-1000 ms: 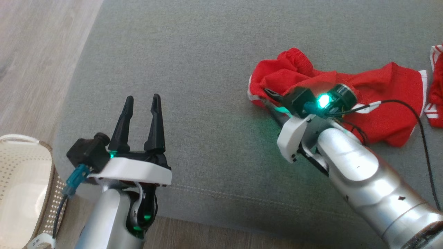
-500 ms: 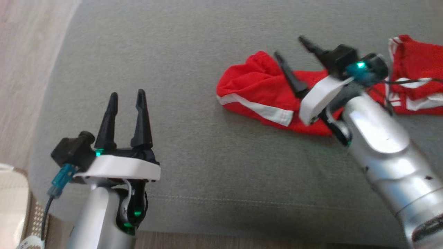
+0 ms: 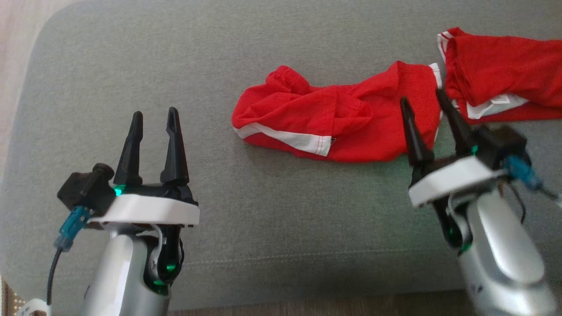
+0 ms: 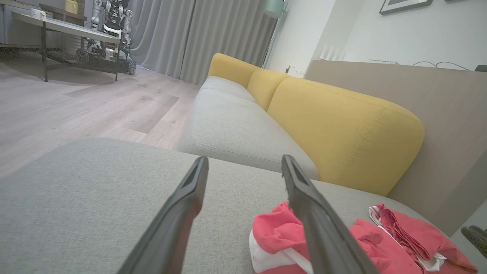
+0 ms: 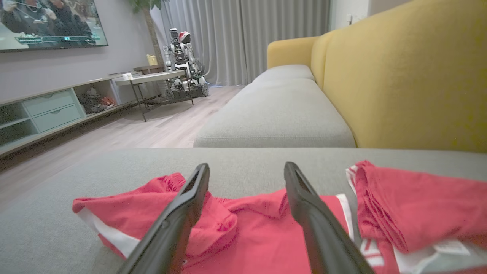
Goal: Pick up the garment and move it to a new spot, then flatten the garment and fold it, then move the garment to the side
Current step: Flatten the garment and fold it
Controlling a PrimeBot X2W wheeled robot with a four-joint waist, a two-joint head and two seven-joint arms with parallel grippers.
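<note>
The garment (image 3: 333, 120) is red with white trim and lies crumpled and stretched sideways on the grey cushion (image 3: 272, 210). My right gripper (image 3: 421, 96) stands open just in front of the garment's right end, its fingertips over the cloth's edge and nothing between them. In the right wrist view the open right gripper (image 5: 247, 167) looks over the garment (image 5: 236, 224) from close by. My left gripper (image 3: 155, 112) is open and empty, well to the left of the garment. Past the right finger of the left gripper (image 4: 244, 160), the left wrist view shows the garment (image 4: 274, 236).
A second red piece of clothing (image 3: 496, 79) lies at the far right, touching the garment's right end. The yellow sofa back (image 5: 411, 76) runs behind the cushion. Wood floor (image 3: 17, 26) lies past the cushion's left edge, and its front edge (image 3: 281, 303) is near.
My right gripper has opened, let go of the garment and drawn back toward the right front. The garment now lies spread sideways. The head camera has shifted too. The left gripper has moved a little.
</note>
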